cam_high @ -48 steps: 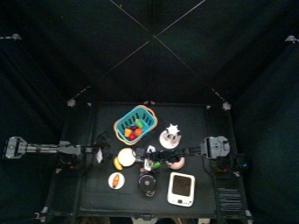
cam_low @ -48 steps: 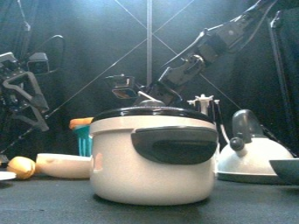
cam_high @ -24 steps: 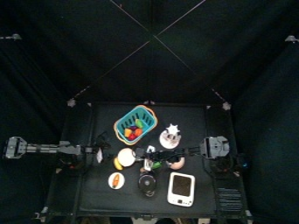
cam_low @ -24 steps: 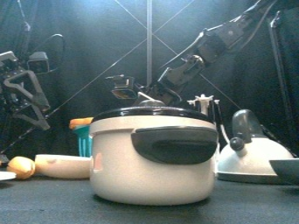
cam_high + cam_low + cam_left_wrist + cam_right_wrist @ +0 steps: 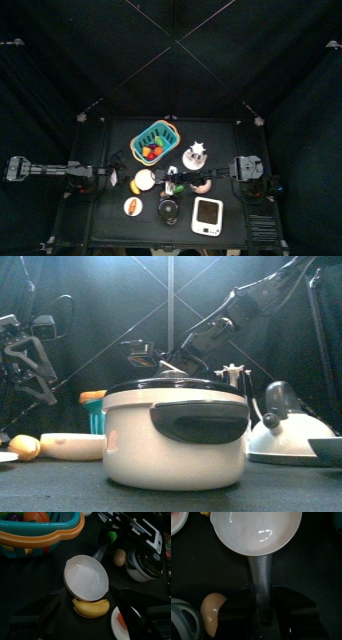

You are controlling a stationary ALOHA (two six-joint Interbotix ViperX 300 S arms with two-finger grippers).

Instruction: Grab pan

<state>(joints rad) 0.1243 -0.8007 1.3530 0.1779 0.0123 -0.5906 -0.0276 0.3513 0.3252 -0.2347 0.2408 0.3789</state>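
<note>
Start at your right gripper [image 5: 261, 596]. The pan's handle [image 5: 260, 572] runs straight into it, with a dark finger [image 5: 241, 604] lying close along each side. The wrist view shows them closed on the handle, so the grip appears made.

Just beyond the handle is the pan [image 5: 254, 531], white inside and sitting flat on the table. A brown egg [image 5: 212, 609] lies beside the handle, close to the gripper, and the edge of a grey pot [image 5: 180, 619] is next to it.

Your left gripper [image 5: 90, 592] is spread wide. It faces the pan [image 5: 85, 574] from the other side, touching nothing. A yellow fruit [image 5: 90, 607] sits against the pan's near rim, between the left gripper and the pan. The basket [image 5: 40, 532] of toy food stands beyond it, well apart from the pan.

From above, only the right arm reaches the middle of the table [image 5: 107, 135]. From the front, the big pot [image 5: 174, 431] blocks the contact point, so that view will not confirm the grip.

I judge you are at the grasp itself: the right arm is lined up and the handle is centred. Next, make sure the close on the handle is firm. Then lift straight up, slowly, watching that the bowl does not sag or swing. Stay clear of the egg, and keep the left arm back.
</note>
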